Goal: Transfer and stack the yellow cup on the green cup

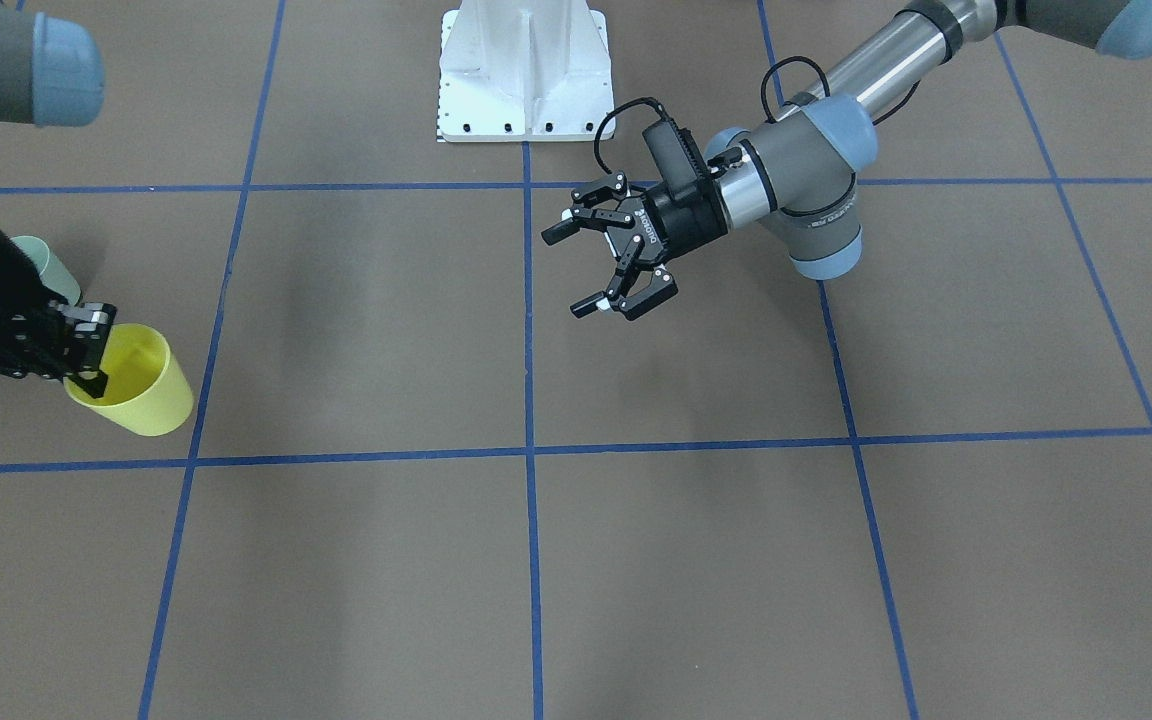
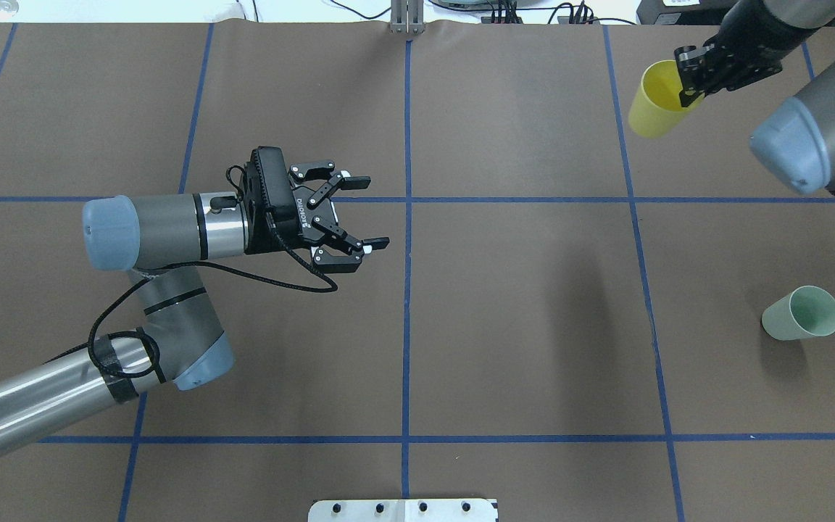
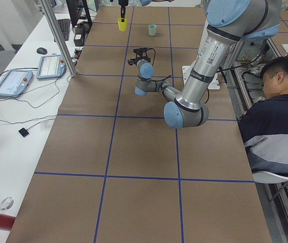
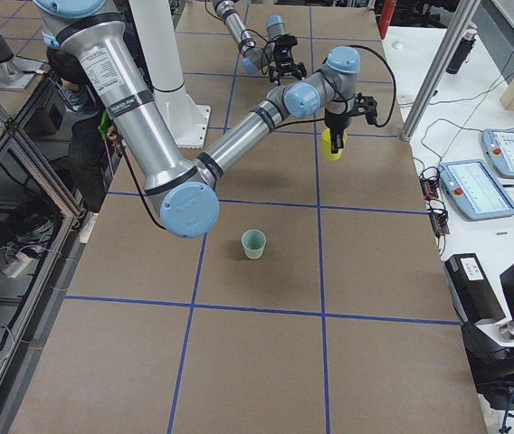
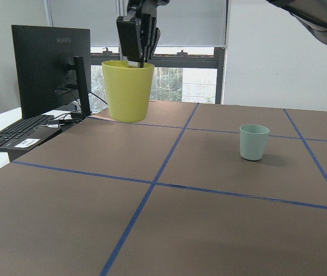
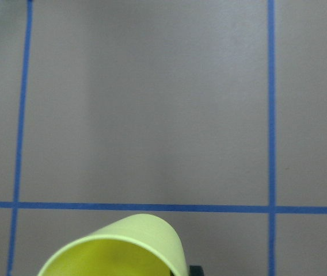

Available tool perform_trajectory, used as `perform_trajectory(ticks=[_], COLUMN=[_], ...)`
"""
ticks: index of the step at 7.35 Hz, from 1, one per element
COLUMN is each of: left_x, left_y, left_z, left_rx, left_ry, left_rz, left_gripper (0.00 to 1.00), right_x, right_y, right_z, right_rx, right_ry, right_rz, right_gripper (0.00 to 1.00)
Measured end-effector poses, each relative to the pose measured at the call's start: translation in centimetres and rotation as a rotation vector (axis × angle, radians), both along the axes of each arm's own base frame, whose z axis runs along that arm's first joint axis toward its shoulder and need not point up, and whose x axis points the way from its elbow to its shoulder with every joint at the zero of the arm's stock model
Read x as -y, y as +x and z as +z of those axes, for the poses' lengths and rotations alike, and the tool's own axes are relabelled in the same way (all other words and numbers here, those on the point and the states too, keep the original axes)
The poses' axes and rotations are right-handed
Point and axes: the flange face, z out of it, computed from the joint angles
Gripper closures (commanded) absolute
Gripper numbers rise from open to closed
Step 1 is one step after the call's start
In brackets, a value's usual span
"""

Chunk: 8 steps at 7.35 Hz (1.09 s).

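Right gripper (image 2: 687, 90): jaws clamped on yellow cup (image 2: 651, 101) rim, far right corner | green cup (image 2: 802, 313): upright, right edge, well apart | left gripper (image 2: 370, 212): jaws wide, empty

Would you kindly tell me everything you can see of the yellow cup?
The yellow cup is a plain, bright yellow tumbler, plastic by its look, tapered to a narrower base, empty and roughly upright. The right gripper pinches its rim, one finger inside and one outside; it appears lifted off the table, apart from the green cup.
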Motion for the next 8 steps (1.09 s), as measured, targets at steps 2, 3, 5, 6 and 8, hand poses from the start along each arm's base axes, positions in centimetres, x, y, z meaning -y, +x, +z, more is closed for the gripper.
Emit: perform_trajectory(ticks=[2,3,5,6,8], left_x=[4.0,6.7,11.9,14.1,18.0], left_y=[-2.2,-4.2,-8.1,-10.0,-13.4], left_z=[0.7,1.1,3.1,4.8,8.2], left_rx=[0.091,0.146,0.278,0.359,0.533], left_ry=[-0.069,-0.115,-0.239,-0.318,-0.496], left_rz=[-0.070,-0.121,-0.212,-0.252,-0.314], left_gripper=[0.01,0.01,0.01,0.01,0.01], right_x=[0.3,0.3,-0.3,-0.7,-1.3], right_y=[4.3,5.9,8.2,8.9,9.6], right_z=[3.2,4.4,6.9,8.1,9.5], right_rx=[-0.030,-0.042,-0.064,-0.072,-0.080], right_ry=[0.027,0.038,0.051,0.056,0.057], right_rz=[-0.015,-0.020,-0.038,-0.051,-0.062], right_gripper=[1.00,1.00,1.00,1.00,1.00])
